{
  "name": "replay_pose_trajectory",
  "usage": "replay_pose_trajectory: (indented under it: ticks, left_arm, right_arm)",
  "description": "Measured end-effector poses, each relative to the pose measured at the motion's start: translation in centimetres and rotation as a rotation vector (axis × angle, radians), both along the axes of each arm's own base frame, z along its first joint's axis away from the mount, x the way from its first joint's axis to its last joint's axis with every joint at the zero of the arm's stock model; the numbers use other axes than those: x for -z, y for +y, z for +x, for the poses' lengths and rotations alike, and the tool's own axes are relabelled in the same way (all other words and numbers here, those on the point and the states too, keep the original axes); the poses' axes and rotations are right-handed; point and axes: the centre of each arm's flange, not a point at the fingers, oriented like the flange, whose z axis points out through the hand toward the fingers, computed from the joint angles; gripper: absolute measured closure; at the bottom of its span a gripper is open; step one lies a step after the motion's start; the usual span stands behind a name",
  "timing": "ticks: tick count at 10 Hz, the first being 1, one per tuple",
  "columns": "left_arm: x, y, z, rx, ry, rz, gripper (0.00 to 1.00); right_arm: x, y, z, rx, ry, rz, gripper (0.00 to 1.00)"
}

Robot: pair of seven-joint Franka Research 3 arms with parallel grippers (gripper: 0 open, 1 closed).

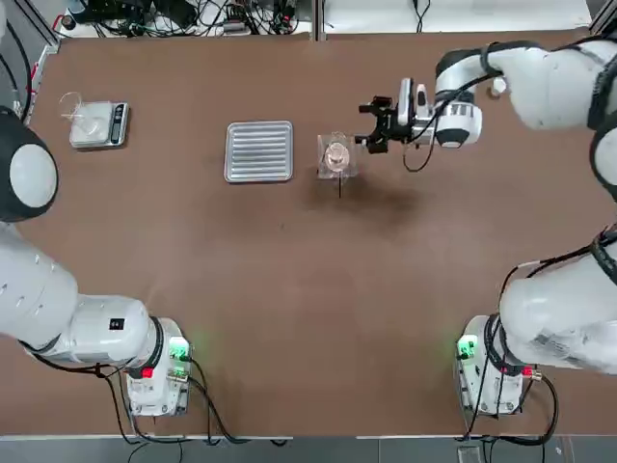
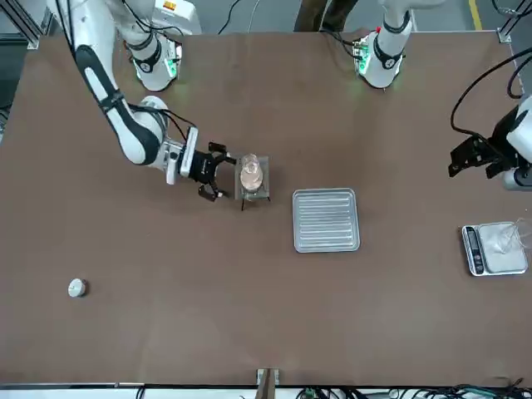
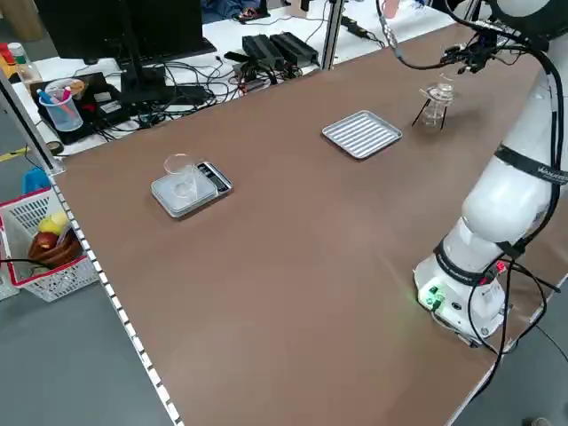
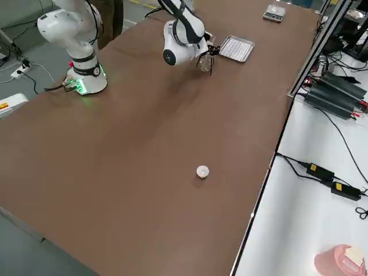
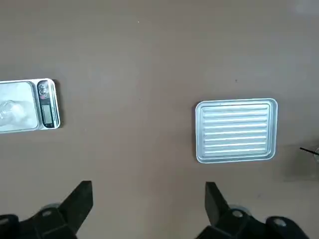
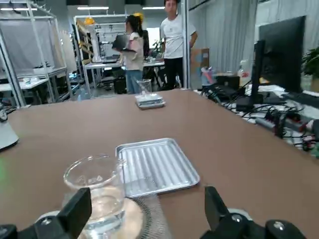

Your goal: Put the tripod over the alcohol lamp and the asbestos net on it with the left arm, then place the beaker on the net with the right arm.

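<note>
The clear beaker point(image 1: 336, 154) stands upright on the asbestos net point(image 2: 263, 193), a grey mesh with a pinkish disc. The net rests on the black tripod point(image 2: 242, 204), right of the table's middle at the far side. The alcohol lamp is hidden under the net. My right gripper point(image 1: 371, 125) is level with the beaker, just to its right, open and holding nothing. The right wrist view shows the beaker point(image 6: 97, 191) close to one finger, apart from it. My left gripper point(image 2: 462, 160) hangs open over the far left of the table, above bare tabletop point(image 5: 148, 199).
A ribbed silver tray point(image 1: 259, 150) lies just left of the tripod. A small scale point(image 1: 99, 124) carrying a clear glass vessel sits at the far left. A small white bottle point(image 2: 76, 288) stands alone near the far right edge. People stand in the room behind the table.
</note>
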Motion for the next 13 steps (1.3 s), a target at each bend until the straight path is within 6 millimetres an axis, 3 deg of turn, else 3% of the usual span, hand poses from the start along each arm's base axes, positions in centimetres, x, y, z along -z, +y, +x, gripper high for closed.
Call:
replay_pose_trajectory:
  ticks: [4,6,10,13]
  left_arm:
    - [-0.1,-0.1,0.0,0.001,-0.002,0.000,0.00]
    - [-0.1,-0.1,0.0,0.001,-0.003,0.000,0.00]
    - [-0.2,-0.4,0.0,0.007,-0.003,-0.001,0.00]
    - [-0.1,-0.3,0.0,0.000,-0.003,0.013,0.00]
  right_arm:
    - [-2.7,-10.0,3.0,0.068,-0.109,-0.067,0.00]
    - [-4.8,-13.8,4.4,0.105,-0.177,-0.145,0.00]
    - [-11.2,-18.5,8.9,0.157,-0.350,-0.386,0.00]
    - [-16.8,-21.2,12.5,0.203,-0.262,-0.565,0.00]
